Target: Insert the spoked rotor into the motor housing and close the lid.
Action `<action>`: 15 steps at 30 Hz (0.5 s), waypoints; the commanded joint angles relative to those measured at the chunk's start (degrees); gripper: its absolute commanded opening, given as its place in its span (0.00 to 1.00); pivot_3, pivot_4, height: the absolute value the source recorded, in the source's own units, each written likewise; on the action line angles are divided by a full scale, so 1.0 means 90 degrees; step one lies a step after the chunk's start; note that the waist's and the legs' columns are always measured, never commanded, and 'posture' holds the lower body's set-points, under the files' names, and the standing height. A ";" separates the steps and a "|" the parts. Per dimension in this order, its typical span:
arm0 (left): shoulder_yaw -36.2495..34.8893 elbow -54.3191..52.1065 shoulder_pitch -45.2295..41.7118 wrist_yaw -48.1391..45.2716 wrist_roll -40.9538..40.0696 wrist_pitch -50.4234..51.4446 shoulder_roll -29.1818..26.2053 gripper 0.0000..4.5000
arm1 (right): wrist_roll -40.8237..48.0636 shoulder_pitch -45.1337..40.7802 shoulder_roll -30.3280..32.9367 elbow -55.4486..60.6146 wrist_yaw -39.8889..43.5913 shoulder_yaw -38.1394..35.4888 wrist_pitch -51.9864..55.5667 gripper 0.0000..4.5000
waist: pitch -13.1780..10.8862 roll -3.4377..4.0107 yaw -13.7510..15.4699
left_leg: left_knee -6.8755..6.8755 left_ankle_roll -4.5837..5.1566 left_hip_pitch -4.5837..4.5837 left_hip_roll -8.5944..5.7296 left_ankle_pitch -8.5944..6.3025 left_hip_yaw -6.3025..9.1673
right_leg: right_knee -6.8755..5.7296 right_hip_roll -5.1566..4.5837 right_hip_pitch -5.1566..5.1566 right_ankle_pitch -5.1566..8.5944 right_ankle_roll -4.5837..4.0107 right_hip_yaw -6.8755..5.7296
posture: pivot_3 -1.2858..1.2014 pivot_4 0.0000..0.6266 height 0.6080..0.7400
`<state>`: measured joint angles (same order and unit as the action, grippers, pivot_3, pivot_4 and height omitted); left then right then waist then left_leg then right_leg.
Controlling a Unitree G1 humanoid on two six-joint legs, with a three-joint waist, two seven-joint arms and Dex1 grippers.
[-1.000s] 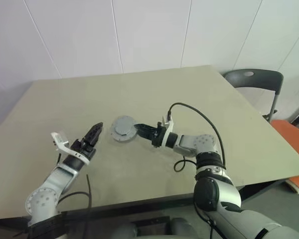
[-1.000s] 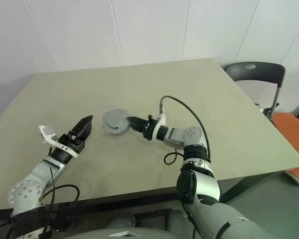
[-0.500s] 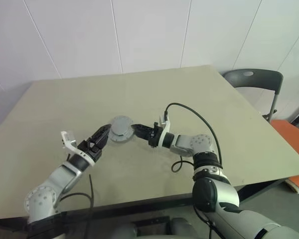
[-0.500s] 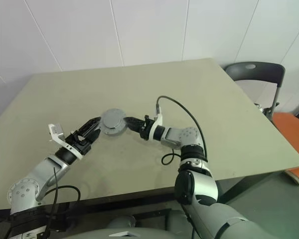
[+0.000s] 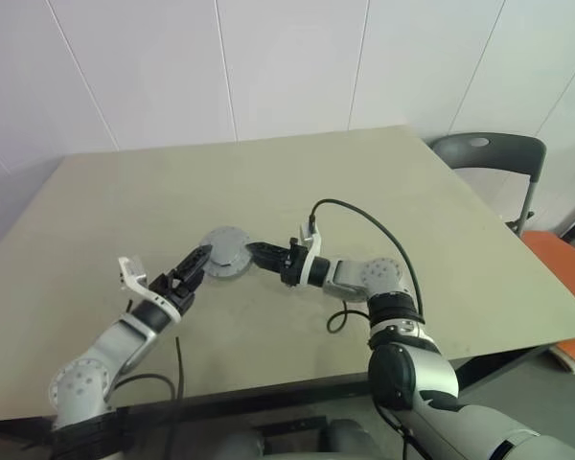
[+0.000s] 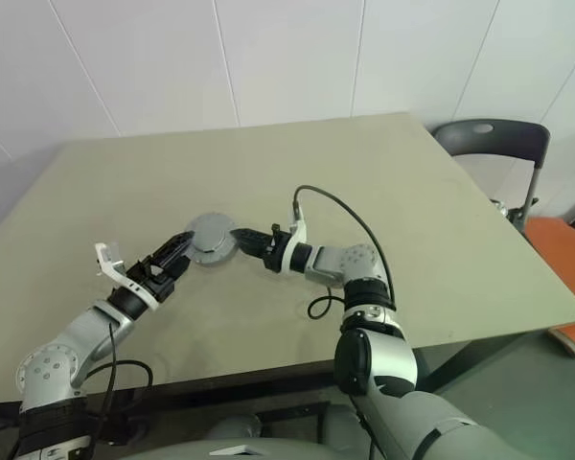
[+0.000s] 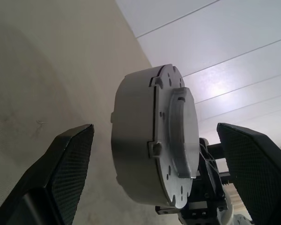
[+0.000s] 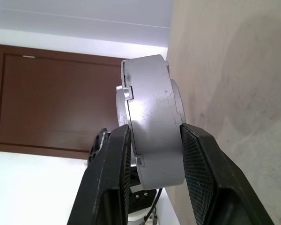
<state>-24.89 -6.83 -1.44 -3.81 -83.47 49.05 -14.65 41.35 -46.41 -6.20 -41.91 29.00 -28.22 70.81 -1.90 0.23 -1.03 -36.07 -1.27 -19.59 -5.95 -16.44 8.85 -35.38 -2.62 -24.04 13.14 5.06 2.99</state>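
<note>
White wall panels are standing behind the beige desk (image 5: pixel 383 192) you are working over, and a dark chair (image 5: pixel 489 153) is sitting past its far right corner, with a brown door showing in the right wrist view.

Your right tool (image 5: pixel 252 252) is reaching in level from the right and pinching the closed grey motor case (image 5: pixel 226 253) by its thickness: one black finger (image 8: pixel 113 178) is pressing on the lid (image 7: pixel 174 140) side, the other on the flat back of the housing (image 7: pixel 133 140). The case is being held level just above the desk, near the middle of the front half, lid up. The lid is already sitting on the housing, its raised centre and small rim tabs facing away from the desk in the left wrist view. You cannot tell from these views where the rotor is.

Your left tool (image 5: pixel 194 263) is coming in from the left with its two fingers spread wide. They are flanking the case, one finger (image 7: pixel 68 164) on either side, with clear gaps, so they are not touching it. A black cable (image 5: pixel 364 216) is looping up off your right wrist.
</note>
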 commanded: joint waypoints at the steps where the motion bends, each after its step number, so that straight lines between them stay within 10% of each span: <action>1: -0.0021 -0.0035 0.0046 -0.0134 0.0061 -0.0077 -0.0037 0.99 | 0.0353 -0.0203 -0.0098 0.0255 0.0149 0.0011 -0.0019 0.30 | 0.0000 0.0000 -0.0004 | 0.0000 0.0000 0.0000 0.0000 0.0000 0.0000 | 0.0000 0.0000 0.0000 0.0000 0.0000 0.0000 | 0.52 0.00 1.00; 15: 0.0304 0.0134 -0.0611 0.0025 -0.0040 -0.0122 0.0526 0.99 | 0.0358 -0.0159 -0.0059 0.0267 0.0156 0.0166 -0.0015 0.30 | 0.0000 -0.0001 -0.0008 | -0.0003 0.0000 0.0000 0.0000 0.0000 -0.0002 | -0.0002 0.0000 0.0000 0.0000 0.0000 0.0002 | 0.52 0.00 1.00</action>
<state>-22.13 -5.14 -5.46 -3.29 -83.22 48.84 -9.88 41.86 -46.36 -6.10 -41.85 29.02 -26.74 70.78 -1.90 0.22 -1.10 -36.09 -1.27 -19.59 -5.95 -16.44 8.83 -35.40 -2.61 -24.05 13.14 5.06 3.01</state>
